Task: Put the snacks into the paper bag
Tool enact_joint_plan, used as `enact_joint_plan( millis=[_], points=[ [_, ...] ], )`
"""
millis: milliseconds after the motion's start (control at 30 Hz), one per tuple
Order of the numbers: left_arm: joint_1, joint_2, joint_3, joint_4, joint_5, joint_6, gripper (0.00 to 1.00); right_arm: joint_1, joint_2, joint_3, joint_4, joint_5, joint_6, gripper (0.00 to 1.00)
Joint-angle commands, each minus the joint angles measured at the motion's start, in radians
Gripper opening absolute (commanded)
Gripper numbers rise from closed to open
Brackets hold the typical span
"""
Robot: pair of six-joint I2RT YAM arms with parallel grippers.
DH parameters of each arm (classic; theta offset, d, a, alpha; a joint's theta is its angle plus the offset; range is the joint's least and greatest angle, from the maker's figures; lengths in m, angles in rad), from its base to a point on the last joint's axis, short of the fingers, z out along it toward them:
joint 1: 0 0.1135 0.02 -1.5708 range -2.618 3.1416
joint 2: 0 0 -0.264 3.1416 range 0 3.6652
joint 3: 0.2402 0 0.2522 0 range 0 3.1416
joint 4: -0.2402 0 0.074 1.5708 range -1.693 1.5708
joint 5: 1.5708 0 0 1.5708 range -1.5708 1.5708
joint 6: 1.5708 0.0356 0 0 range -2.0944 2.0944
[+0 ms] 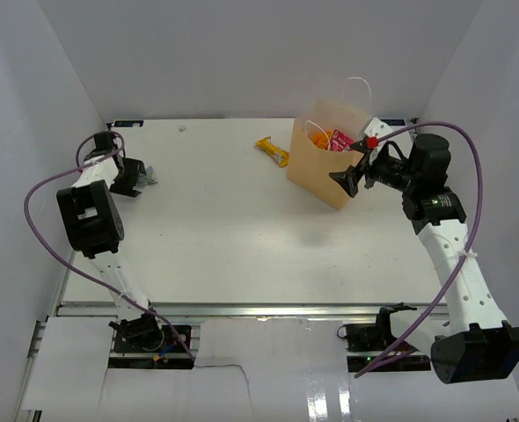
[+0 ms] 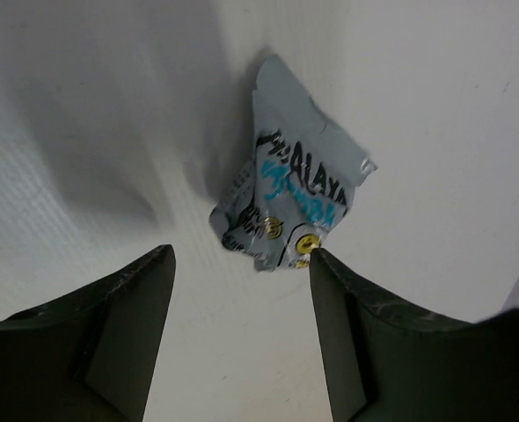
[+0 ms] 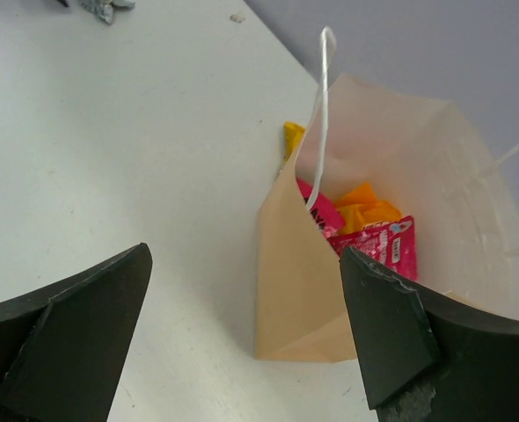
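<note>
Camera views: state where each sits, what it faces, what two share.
Top external: above, behind the bases, facing the table; left arm, right arm show.
Left wrist: on left arm, facing a grey-blue packet; left tool shows.
Right wrist: on right arm, facing the paper bag's opening; right tool shows.
Shared: the bag, top and right.

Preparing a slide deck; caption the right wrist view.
Open right gripper poised by the paper bag, pink and orange snacks already inside.

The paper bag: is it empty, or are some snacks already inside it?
Not empty. Through the open top of the paper bag, the right wrist view shows a red-pink packet and an orange packet inside.
</note>
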Motion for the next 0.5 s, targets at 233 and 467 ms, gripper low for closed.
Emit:
enact_joint_plan(
  millis=[233, 467],
  points=[
    [0.037, 0.127, 0.145, 0.064, 0.128, -0.074, 0.40, -0.016, -0.076, -0.046, -0.047, -0.061, -0.022, 0.94],
    [0.049, 0.046, 0.033, 0.234, 0.293, 0.076, 0.04, -0.017, -0.096, -0.001, -0.185, -0.195, -0.168, 0.95]
  ],
)
